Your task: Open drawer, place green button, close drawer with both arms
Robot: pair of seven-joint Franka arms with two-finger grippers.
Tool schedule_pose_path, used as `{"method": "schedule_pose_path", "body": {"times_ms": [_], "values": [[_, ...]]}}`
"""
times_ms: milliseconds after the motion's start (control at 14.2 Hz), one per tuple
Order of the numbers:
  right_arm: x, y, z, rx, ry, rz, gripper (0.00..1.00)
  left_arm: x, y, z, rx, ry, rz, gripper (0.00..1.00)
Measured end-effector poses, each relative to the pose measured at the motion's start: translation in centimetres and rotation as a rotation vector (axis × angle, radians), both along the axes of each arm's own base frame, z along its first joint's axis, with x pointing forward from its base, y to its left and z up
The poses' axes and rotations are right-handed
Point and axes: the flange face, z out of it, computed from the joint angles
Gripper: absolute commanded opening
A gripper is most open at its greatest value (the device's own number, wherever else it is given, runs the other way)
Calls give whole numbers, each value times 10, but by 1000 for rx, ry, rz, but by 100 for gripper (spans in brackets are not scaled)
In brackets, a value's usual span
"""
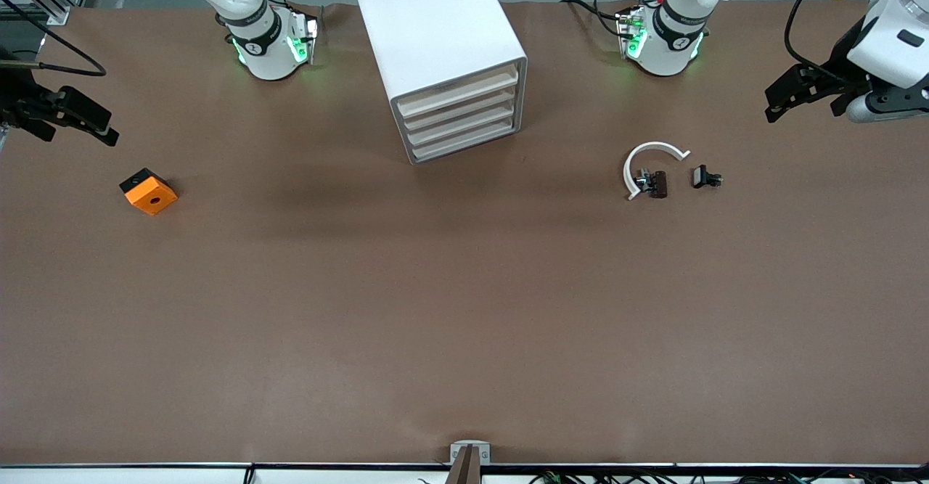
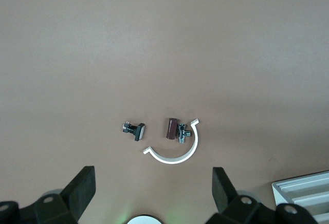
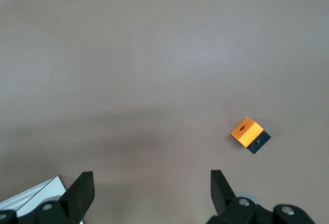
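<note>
The white cabinet [image 1: 435,27] stands between the two arm bases, and its corner shows in the left wrist view [image 2: 303,196]. All four of its drawers are shut. The lowest drawer [image 1: 464,144] has a cream front. The green-capped button is out of view in every frame. My left gripper [image 1: 773,103] is open and empty, up over the left arm's end of the table; in its wrist view [image 2: 152,183] the jaws stand wide apart. My right gripper [image 1: 109,128] is open and empty over the right arm's end, its jaws [image 3: 150,183] also wide apart.
An orange cube with a hole [image 1: 149,191] lies near the right gripper and also shows in the right wrist view [image 3: 249,134]. A white curved piece [image 1: 649,165], a brown part [image 1: 658,183] and a small black part [image 1: 704,177] lie near the left gripper.
</note>
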Motion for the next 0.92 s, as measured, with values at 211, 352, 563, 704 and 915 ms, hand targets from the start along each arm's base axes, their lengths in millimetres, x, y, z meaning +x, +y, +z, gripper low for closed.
{"method": "schedule_pose_path", "body": {"times_ms": [211, 352, 563, 704, 915], "values": [[0, 1, 0, 0, 0, 1, 100, 2, -1, -3, -1, 0, -1, 100], [0, 4, 0, 0, 1, 7, 100, 8, -1, -3, -2, -5, 0, 100], [0, 5, -1, -1, 1, 10, 100, 20, 4, -5, -5, -8, 9, 100], [0, 5, -1, -1, 1, 10, 100, 25, 6, -6, -6, -7, 13, 100], [0, 5, -1, -1, 2, 10, 100, 28, 5, -4, -7, -12, 12, 100]]}}
